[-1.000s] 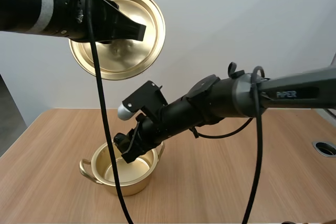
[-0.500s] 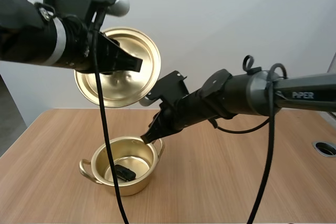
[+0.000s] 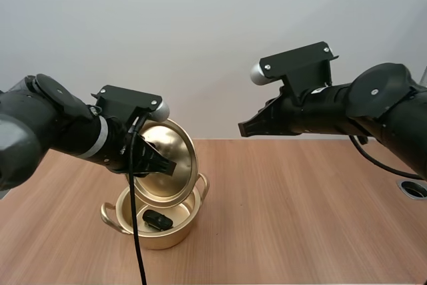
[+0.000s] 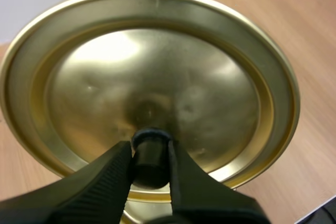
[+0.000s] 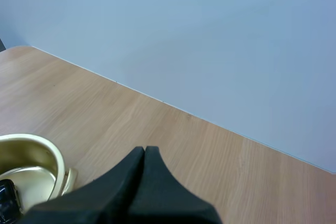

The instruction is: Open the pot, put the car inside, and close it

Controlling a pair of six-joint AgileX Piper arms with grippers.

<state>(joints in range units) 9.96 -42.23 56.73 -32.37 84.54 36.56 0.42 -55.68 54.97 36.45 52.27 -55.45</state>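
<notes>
Holding lid (image 4: 157,66) by knob (image 4: 150,157) in left gripper (image 4: 149,148), clamped tight. Tilted just over pot (image 3: 163,238) beneath claw, ready for capping. Car (image 3: 156,218) down inside pot, under fingertips. Right gripper (image 5: 144,156) pressed together, empty, well apart from pot, out of lid's way.

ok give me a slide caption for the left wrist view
Left gripper pinches the black knob of the gold lid between its fingers, above the wooden table.
</notes>
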